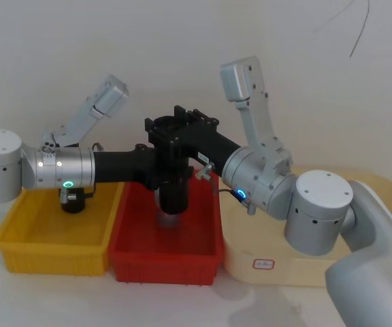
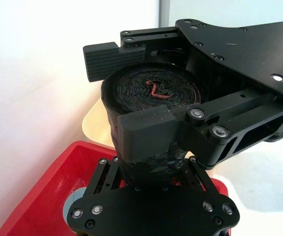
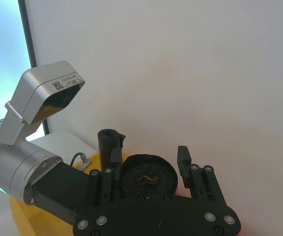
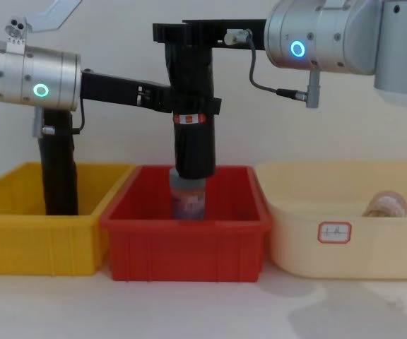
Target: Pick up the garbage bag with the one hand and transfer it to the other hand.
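L tool (image 4: 188, 106) clamps garbage bag, R tool (image 4: 189, 32) open around it (image 4: 195, 150), clear of red bin (image 4: 189, 248) walls.

The garbage bag (image 4: 193, 148) is partly hidden behind the left gripper (image 4: 189, 106) and the right gripper (image 4: 188, 34), and its label band (image 4: 187, 119) is too small to read. A pale container (image 4: 188, 201) under it in the red bin (image 4: 189, 247) is blurred; the second black roll (image 4: 61, 169) ends behind the wall of the yellow bin (image 4: 41, 244), and the rounded thing (image 4: 385, 205) in the cream tub (image 4: 295, 240) is blurred
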`<state>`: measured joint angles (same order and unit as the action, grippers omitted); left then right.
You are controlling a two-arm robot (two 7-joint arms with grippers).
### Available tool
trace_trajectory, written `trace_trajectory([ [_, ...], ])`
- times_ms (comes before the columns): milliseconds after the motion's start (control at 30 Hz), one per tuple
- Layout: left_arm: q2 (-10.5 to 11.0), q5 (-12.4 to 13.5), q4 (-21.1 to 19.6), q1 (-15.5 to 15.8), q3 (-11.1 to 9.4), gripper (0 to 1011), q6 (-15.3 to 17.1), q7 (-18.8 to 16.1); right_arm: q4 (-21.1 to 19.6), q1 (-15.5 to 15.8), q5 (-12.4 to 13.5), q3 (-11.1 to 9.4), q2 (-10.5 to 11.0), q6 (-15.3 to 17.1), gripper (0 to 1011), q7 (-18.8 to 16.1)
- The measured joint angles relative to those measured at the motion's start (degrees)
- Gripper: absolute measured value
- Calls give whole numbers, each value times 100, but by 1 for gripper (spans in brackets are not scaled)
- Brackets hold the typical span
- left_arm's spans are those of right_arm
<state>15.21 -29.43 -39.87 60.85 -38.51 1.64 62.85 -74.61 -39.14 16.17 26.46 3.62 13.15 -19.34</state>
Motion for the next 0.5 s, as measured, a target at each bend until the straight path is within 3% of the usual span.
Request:
trace_trajectory([
  [333,0,0,0,0,0,413,0,0,-6,0,5,-2,0,0,685,0],
  [500,0,0,0,0,0,413,0,0,-7,0,5,-2,0,0,822,0],
])
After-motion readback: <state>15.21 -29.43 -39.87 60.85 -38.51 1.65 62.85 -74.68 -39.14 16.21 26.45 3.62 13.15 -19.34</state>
